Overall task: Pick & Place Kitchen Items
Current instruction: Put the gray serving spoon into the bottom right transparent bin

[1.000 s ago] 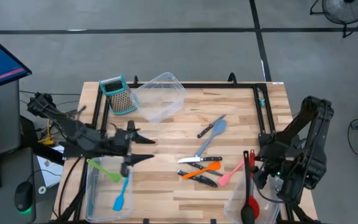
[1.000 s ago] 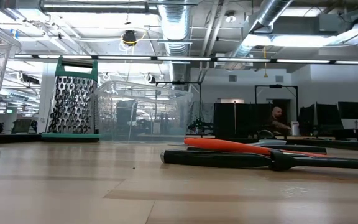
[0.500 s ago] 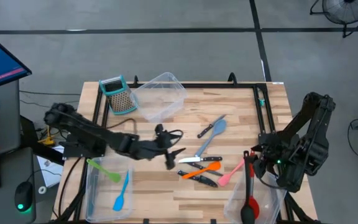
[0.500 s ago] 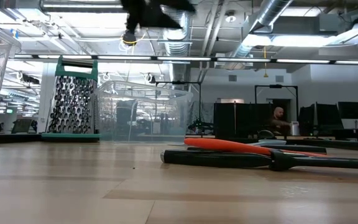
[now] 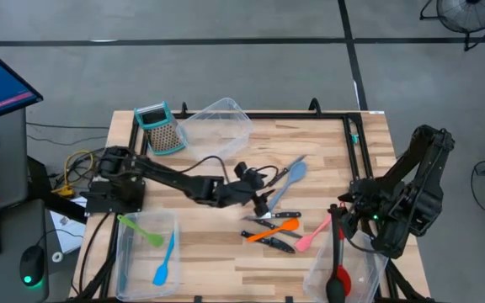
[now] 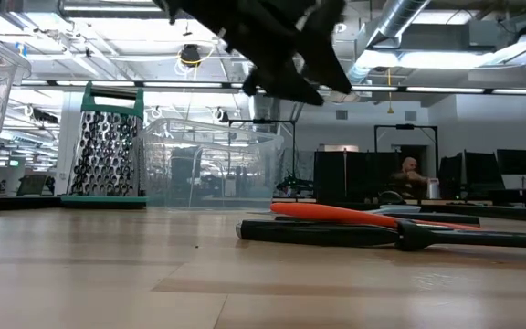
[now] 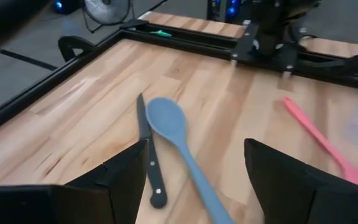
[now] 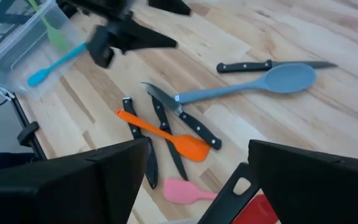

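Observation:
Several utensils lie flat in the middle of the table: a grey-blue spoon (image 5: pixel 289 181) (image 7: pixel 178 134), a black-handled knife (image 5: pixel 278 175) (image 7: pixel 148 152) beside it, an orange spatula (image 5: pixel 274 229) (image 8: pixel 166 134), more knives (image 5: pixel 269 242) and a pink spatula (image 5: pixel 314 231). My left gripper (image 5: pixel 266 202) (image 7: pixel 194 183) hangs open above the table just short of the grey-blue spoon's handle. My right gripper (image 5: pixel 341 217) (image 8: pixel 197 183) is open over the right tub (image 5: pixel 318 271), which holds a red spoon (image 5: pixel 342 273) and a black ladle (image 5: pixel 336 248).
A clear tub (image 5: pixel 129 252) at the near left holds a green spatula (image 5: pixel 141 229) and a blue one (image 5: pixel 165 263). A metal grater (image 5: pixel 160 128) and a clear tub (image 5: pixel 219 128) stand at the far edge. Black frame rails (image 5: pixel 356 156) run along the table's sides.
My left arm has reached from above the left tub toward the table's right, to the middle of the table, and has come down into the low view's top. The utensils have stayed where they were.

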